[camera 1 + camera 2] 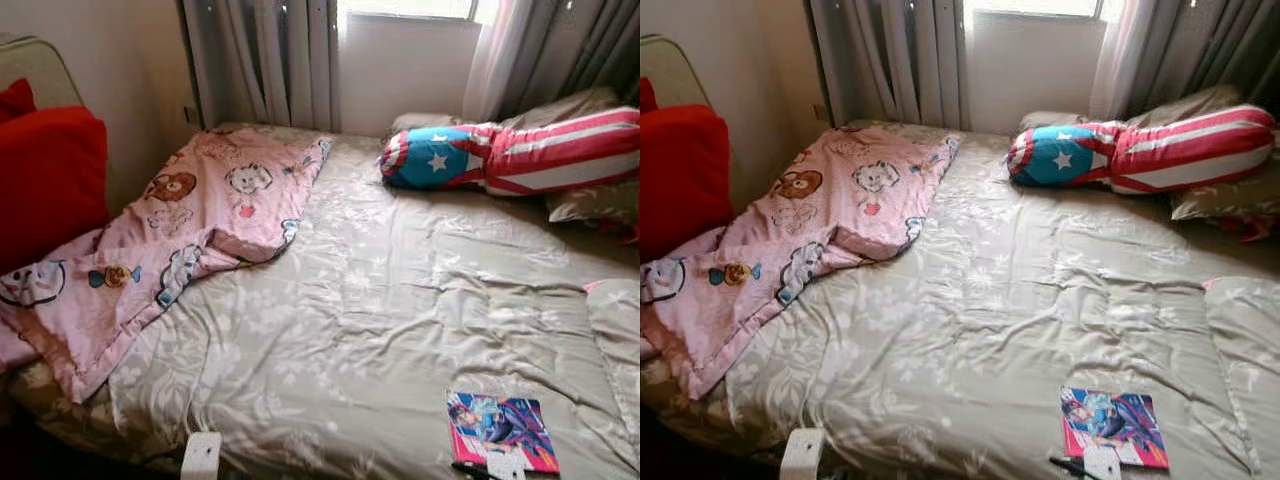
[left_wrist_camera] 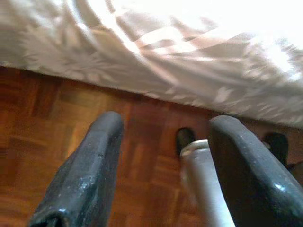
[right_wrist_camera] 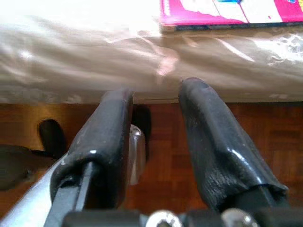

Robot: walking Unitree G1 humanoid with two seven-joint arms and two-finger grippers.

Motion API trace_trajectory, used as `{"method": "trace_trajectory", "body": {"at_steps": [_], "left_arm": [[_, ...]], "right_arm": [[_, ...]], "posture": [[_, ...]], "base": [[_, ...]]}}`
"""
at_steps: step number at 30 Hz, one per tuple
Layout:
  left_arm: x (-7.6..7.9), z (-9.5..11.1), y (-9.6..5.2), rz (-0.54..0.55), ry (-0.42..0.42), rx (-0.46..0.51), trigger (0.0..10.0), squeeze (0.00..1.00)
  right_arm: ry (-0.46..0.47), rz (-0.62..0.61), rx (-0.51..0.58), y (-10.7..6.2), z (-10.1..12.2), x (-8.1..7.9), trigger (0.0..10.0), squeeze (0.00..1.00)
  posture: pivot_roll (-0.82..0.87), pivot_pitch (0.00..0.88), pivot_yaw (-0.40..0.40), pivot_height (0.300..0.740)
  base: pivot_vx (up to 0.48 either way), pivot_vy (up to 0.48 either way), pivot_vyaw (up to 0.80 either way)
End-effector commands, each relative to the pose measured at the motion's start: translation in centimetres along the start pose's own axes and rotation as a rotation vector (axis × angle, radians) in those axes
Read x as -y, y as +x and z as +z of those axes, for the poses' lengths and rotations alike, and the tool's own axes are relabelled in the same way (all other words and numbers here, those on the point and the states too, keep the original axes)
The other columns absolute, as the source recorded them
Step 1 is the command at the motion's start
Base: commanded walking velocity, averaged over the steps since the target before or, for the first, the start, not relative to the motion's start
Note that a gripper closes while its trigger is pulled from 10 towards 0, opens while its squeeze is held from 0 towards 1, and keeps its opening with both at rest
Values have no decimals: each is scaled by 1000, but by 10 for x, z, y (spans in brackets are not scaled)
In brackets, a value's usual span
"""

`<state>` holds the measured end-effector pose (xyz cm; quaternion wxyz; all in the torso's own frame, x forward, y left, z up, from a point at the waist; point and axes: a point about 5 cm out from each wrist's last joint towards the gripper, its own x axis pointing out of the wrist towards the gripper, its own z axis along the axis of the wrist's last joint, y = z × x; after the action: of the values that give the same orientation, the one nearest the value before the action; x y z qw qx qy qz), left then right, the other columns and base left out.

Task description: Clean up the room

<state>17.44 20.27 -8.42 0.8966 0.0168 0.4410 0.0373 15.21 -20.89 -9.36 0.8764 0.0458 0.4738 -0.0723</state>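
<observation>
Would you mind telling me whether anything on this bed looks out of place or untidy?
Yes: the pink cartoon blanket lies crumpled and askew over the bed's left side, and a comic book sits loose on the grey quilt near the foot edge.

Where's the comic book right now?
The comic book lies flat on the grey floral bedspread at the near right edge of the bed, just beyond the right end effector, which is open and empty.

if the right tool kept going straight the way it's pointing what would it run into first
Probably the hanging side of the grey floral bedspread, just past the right tool. The pink comic book lies above that line on the bed top. Depth is hard to judge.
</observation>
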Motion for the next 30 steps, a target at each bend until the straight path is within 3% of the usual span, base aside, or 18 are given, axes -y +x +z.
{"method": "trace_trajectory", "body": {"at_steps": [1,30], "left_arm": [[4,1,1,-12,5,-6,10000,0],[4,-1,0,-13,5,-11,10000,0]], "right_arm": [[-2,-17,-5,-1,-1,6,10000,0],[-7,-10,-5,-1,-2,6,10000,0]], "posture": [[-64,0,-18,740],[-60,0,-19,740]], "base": [[0,326,0],[0,329,0]]}}
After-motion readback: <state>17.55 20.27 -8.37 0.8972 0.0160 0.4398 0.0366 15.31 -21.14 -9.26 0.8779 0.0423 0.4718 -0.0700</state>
